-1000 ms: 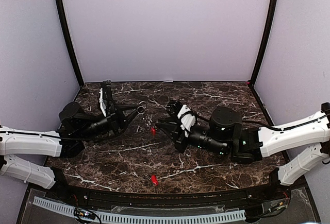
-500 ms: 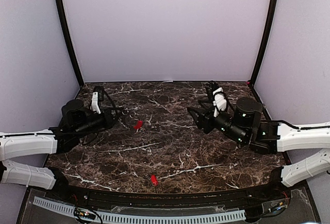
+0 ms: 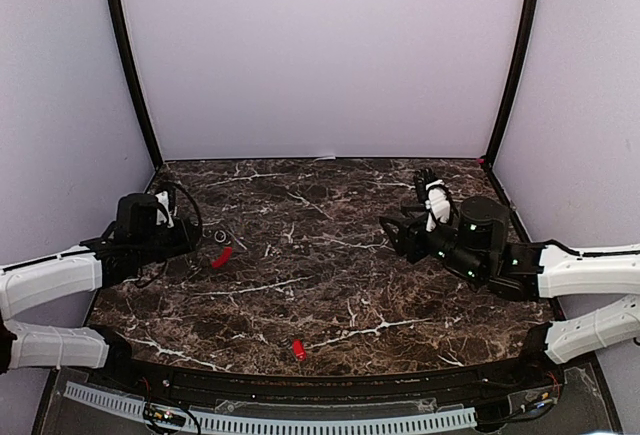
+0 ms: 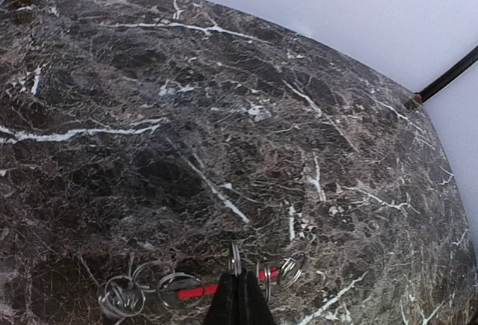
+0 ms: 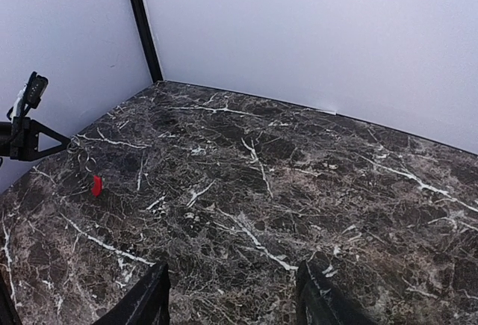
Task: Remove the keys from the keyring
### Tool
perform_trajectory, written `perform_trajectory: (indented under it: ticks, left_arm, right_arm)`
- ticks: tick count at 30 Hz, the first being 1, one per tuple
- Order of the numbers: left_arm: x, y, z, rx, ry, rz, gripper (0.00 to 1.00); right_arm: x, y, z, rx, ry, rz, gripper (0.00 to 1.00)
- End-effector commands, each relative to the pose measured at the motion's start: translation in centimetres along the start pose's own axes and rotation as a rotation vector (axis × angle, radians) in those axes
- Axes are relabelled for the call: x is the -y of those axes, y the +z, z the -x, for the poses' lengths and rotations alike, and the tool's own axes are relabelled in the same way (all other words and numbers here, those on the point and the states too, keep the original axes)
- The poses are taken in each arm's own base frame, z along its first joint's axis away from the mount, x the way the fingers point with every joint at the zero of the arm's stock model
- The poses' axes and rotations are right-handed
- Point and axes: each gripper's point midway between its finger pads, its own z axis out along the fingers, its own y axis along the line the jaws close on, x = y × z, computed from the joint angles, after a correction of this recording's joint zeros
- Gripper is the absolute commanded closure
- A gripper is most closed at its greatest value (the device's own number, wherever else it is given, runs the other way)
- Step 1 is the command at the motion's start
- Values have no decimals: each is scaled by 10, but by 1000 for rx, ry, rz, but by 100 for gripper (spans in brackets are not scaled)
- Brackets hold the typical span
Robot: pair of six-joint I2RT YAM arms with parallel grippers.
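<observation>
The left gripper (image 4: 238, 286) sits low over the left side of the worktop (image 3: 330, 285), a glossy dark-brown marble slab threaded with white veins. Its narrow black jaws are pressed together on a thin loop of the keyring (image 4: 196, 292). From the left wrist view this is a string of small silvery wire coils with a straight-looking bright red sleeve (image 3: 221, 256) along part of it. Whether the coils rest on the stone or hang just above it cannot be told.

Further right, near the front edge, the key (image 3: 298, 349) lies loose on the marble. It is a tiny stubby red piece, well apart from the ring.

On the right, the right gripper (image 5: 231, 274) has its blunt black jaws spread wide with only veined stone between them.
</observation>
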Motion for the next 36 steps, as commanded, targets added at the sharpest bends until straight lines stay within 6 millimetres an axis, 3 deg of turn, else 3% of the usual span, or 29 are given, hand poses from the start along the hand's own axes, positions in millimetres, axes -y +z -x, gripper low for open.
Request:
perform_trajectory:
  ticks: [1,6,8,13,18,23,26,28,31,34,36]
  left_arm:
    - [-4,17,0,-29,-10,-4,100]
    - [2,42,6,-49,8,-35,100]
    - [1,53,7,-57,23,-22,95]
    - [5,74,14,-56,63,-28,66]
    - [20,79,26,-38,110,-87,36]
    - [30,77,39,-3,172,-118,26]
    - [19,78,48,5,186,-89,25]
    - [7,74,60,31,155,-92,25]
    - [-32,61,82,110,73,-49,24]
    - [-84,44,94,170,-34,23,24]
    - [-121,28,95,207,-97,95,23]
  right_arm:
    - [0,5,-7,-8,47,8,42]
    - [0,7,-15,-30,62,16,41]
    - [-1,8,-16,-33,68,17,40]
    - [-2,11,-17,-39,79,20,38]
    - [-2,16,-13,-39,76,16,31]
    - [0,24,-3,-31,92,27,17]
    - [6,34,1,-45,125,63,13]
    - [18,42,1,-53,141,69,12]
    - [56,49,-4,-67,194,38,10]
    - [115,46,-10,-64,226,-57,9]
    - [172,34,-13,-39,247,-171,9]
